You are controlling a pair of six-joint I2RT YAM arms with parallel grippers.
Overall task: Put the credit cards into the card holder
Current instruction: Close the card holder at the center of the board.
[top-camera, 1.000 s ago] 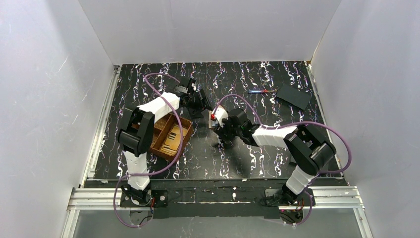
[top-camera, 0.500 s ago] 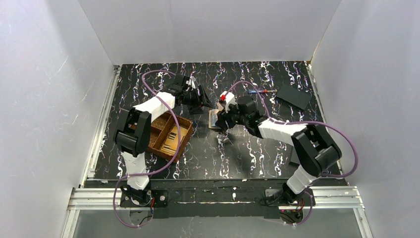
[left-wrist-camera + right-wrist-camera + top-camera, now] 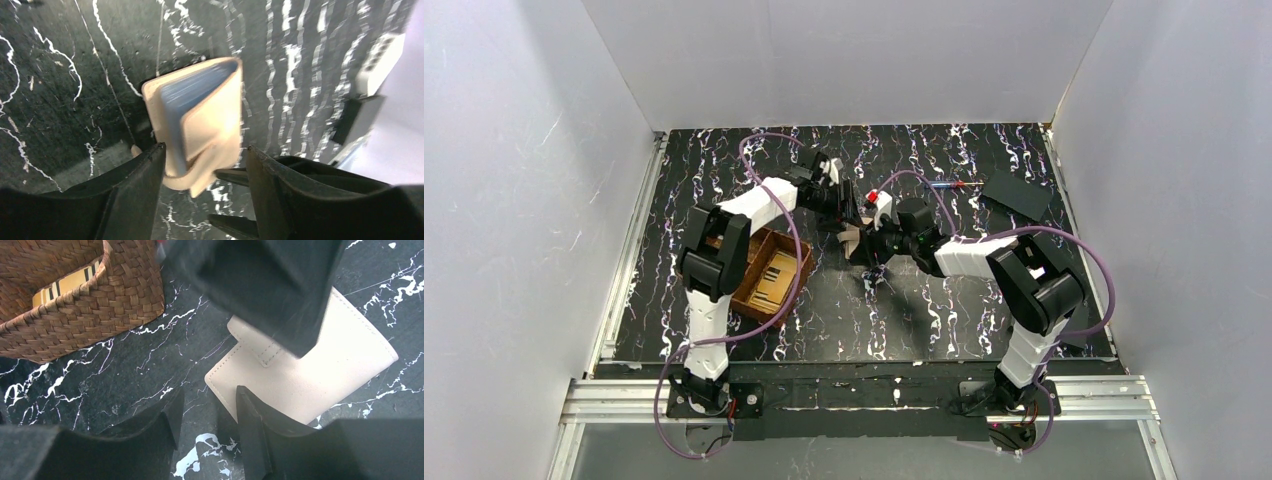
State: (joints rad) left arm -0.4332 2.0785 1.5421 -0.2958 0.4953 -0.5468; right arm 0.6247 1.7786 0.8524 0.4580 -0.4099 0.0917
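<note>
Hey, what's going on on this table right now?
Both arms meet mid-table over the small beige leather card holder. The left hand straddles it, though a firm grip can't be confirmed; the open right hand sits at its edge. Gold striped credit cards lie in the brown woven tray, not yet in the holder.

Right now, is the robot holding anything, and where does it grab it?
The left tool straddles the snap-tab end of the card holder; a real grip cannot be told. The right tool holds nothing.
</note>
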